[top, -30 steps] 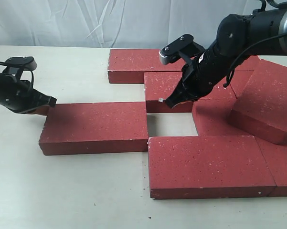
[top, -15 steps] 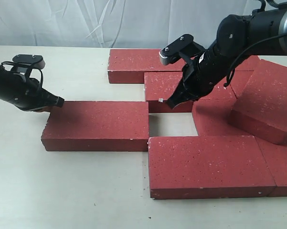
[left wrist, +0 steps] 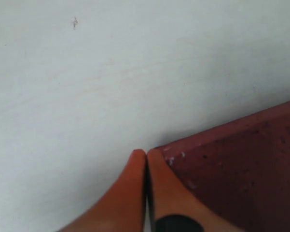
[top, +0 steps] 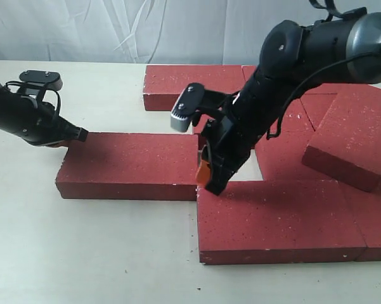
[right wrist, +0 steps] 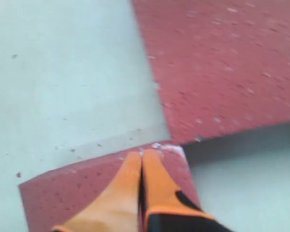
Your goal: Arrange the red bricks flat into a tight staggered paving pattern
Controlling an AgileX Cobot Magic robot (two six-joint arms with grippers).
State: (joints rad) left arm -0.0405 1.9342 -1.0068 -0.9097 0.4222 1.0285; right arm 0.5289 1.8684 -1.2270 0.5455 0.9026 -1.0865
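Red bricks (top: 272,215) flat on pale table (top: 82,253), clustered from centre toward 3 o'clock, with lone brick (top: 130,166) toward 9 o'clock and tilted brick (top: 352,136) at 3 o'clock. Left gripper (top: 76,134) pinched closed, empty, at lone brick's 10 o'clock corner. Right gripper (top: 206,176) likewise closed on nothing, at near brick's (top: 272,215) 11 o'clock corner.

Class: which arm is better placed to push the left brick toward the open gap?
Left, probably. The left gripper, shut, sits at the outer corner of the left brick, away from the gap. The right gripper, shut, is at the end nearest the gap and might block the move.
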